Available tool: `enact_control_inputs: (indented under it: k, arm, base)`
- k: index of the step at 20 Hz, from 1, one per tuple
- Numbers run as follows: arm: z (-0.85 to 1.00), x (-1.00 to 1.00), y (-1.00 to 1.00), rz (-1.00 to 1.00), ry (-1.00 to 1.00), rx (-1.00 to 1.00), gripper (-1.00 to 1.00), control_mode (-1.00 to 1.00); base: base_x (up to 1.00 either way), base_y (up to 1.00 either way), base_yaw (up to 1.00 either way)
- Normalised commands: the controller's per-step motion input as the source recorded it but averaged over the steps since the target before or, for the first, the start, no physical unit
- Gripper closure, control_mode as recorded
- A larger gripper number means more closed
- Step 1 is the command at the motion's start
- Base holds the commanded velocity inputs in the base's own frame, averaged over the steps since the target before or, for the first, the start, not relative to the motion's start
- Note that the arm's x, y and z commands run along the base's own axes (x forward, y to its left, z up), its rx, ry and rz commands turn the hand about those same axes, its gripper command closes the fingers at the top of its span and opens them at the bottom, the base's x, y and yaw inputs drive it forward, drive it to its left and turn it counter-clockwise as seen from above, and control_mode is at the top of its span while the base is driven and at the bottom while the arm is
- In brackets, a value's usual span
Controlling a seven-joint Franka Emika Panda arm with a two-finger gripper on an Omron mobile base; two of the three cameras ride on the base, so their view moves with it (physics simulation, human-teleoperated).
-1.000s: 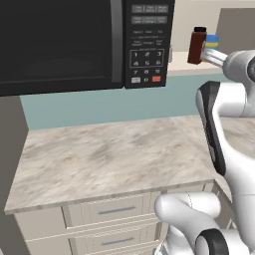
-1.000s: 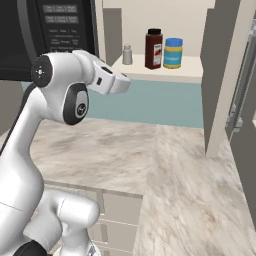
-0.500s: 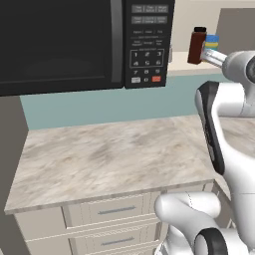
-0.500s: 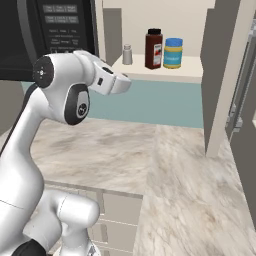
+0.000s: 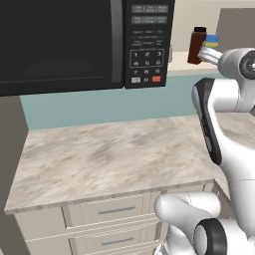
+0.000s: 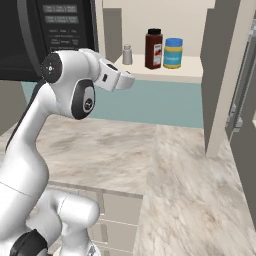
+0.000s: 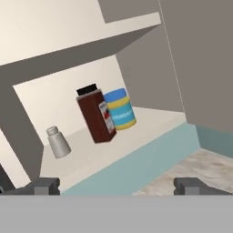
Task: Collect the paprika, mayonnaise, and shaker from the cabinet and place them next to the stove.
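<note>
Open shelf front of beige open-doored cabinet (image 6: 165, 75) unobstructed; gap between pale grey shaker (image 6: 127, 54) and dark red black-capped bottle (image 6: 153, 49); blue-lidded jar (image 6: 173, 53) just beside bottle.

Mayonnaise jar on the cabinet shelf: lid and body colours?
The mayonnaise has a blue lid over a yellow-and-blue banded body; clearest in the hand view.

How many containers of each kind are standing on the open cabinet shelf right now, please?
Dark red bottle with black cap, the paprika: 1
Blue-lidded jar, the mayonnaise: 1
Small pale grey shaker: 1
Total: 3, all upright on the cabinet shelf, none taken yet.
</note>
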Motion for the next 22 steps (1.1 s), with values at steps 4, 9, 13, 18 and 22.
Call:
enact_control_inputs:
  k: [4,9,13,18,22]
  arm:
    - [0.0,0.4,0.01,0.0,0.01,0.0,-1.0,-1.0]
    - [0.0,0.5,0.01,0.0,0.03,0.0,-1.0,-1.0]
    - [0.0,0.48,0.0,0.03,0.02,0.0,-1.0,-1.0]
    - [0.0,0.38,-0.04,0.04,0.0,0.0,-1.0,-1.0]
    - [0.13,0.36,-0.29,0.0,0.0,0.01,-1.0,-1.0]
  base:
    - [0.0,0.0,0.0]
    - [0.0,0.0,0.0]
    - [0.0,0.0,0.0]
    - [0.0,0.0,0.0]
    - [0.0,0.0,0.0]
